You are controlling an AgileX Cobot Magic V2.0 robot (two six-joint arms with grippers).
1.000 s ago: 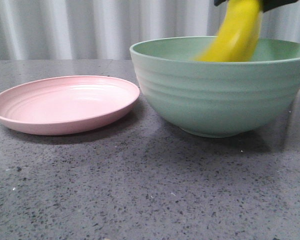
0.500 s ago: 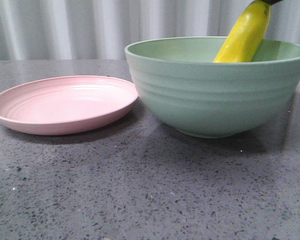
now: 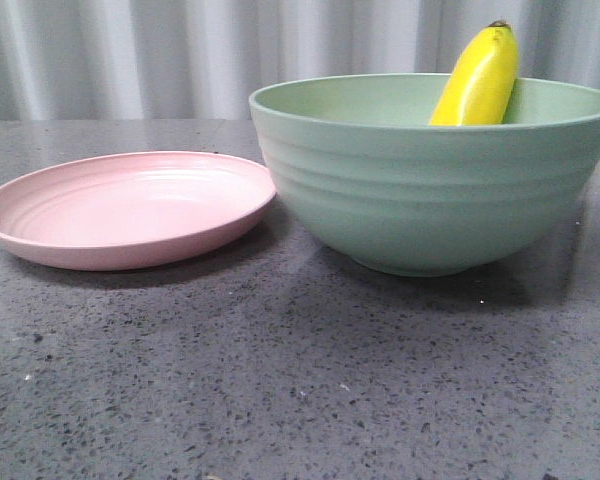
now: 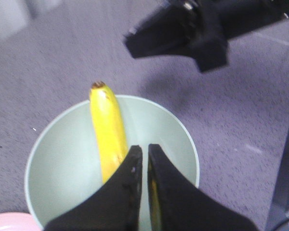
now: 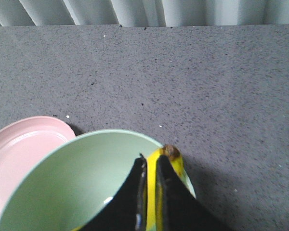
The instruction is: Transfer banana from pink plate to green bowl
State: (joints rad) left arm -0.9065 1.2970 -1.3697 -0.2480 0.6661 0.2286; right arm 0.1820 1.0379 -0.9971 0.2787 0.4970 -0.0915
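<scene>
— Where do we find the banana [image 3: 477,80]?

— We see it standing inside the green bowl [image 3: 430,190], leaning against the far right part of the wall, its dark brown tip poking up above the rim. In the front view nothing touches it.

— And the pink plate [image 3: 130,210]?

— It sits on the speckled grey tabletop [image 3: 280,380] just left of the bowl, with its rim very near the bowl's side; we cannot tell whether they touch. We see nothing lying on it.

— What about our left gripper [image 4: 144,159]?

— In the left wrist view its two dark fingers are pressed nearly together, only a thin slit between them, and we see nothing caught there. It hangs above the bowl, with the banana below it.

— And the right gripper [image 5: 150,166]?

— Its fingers are also close together, above the bowl's rim. In the right wrist view the yellow of the banana shows through the narrow gap, so we cannot tell whether they pinch it or merely hover in front of it. From the left wrist view we see this arm as a dark shape over the table past the bowl.
</scene>
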